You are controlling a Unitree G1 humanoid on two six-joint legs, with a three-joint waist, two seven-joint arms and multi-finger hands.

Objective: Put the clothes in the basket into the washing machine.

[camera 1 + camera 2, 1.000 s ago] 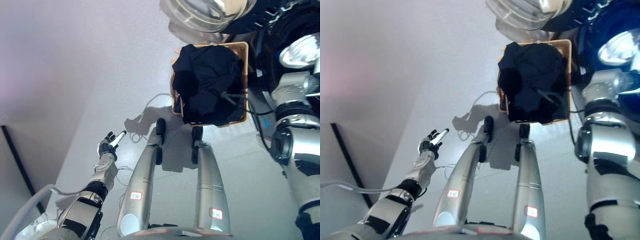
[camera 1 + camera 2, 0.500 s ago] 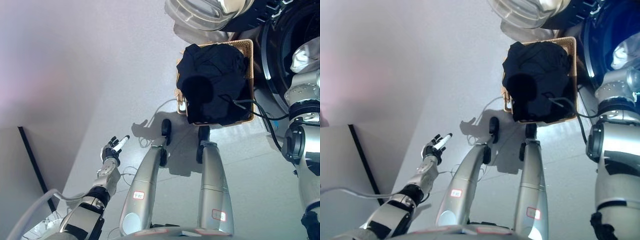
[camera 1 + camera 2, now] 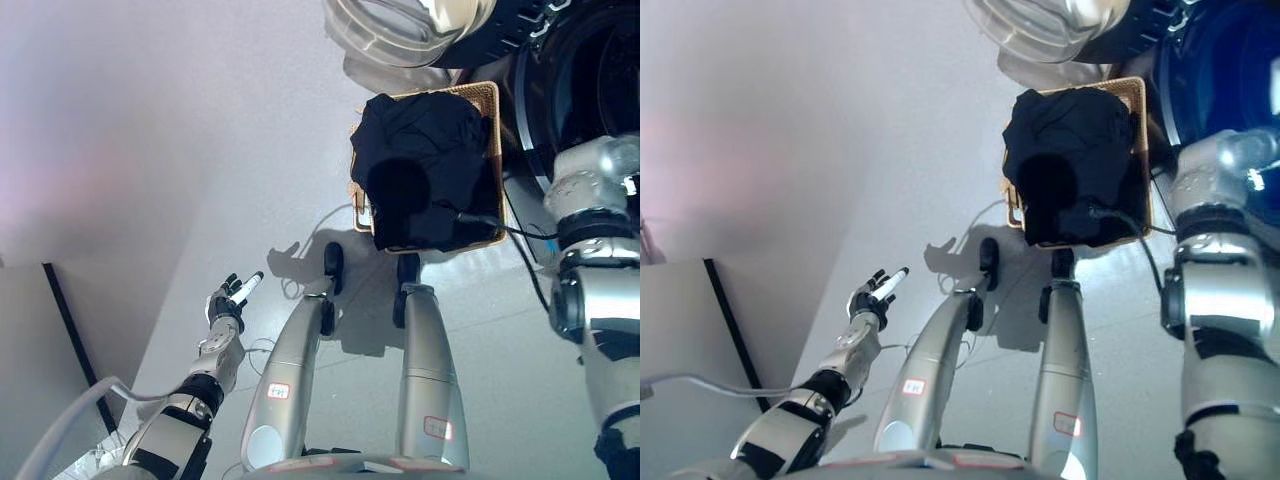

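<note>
A wicker basket point(image 3: 491, 98) stands on the floor in front of me, heaped with black clothes point(image 3: 428, 160). Right behind it is the washing machine, its round door point(image 3: 400, 25) swung open at the top and its dark drum opening point(image 3: 585, 70) at the upper right. My left hand point(image 3: 228, 298) hangs low at the left with straight fingers, far from the basket and holding nothing. My right arm point(image 3: 592, 205) reaches up along the right edge toward the drum opening. Its hand does not show in either view.
A pale wall fills the left side, with a dark strip point(image 3: 65, 330) where it meets the floor. A curved white cable shows at the lower left corner. A thin white cord point(image 3: 320, 212) lies on the floor left of the basket.
The view has shifted a little. My right arm has moved against the drum opening, and a pale shape seen there earlier no longer shows. The left hand and the black clothes are unchanged.
</note>
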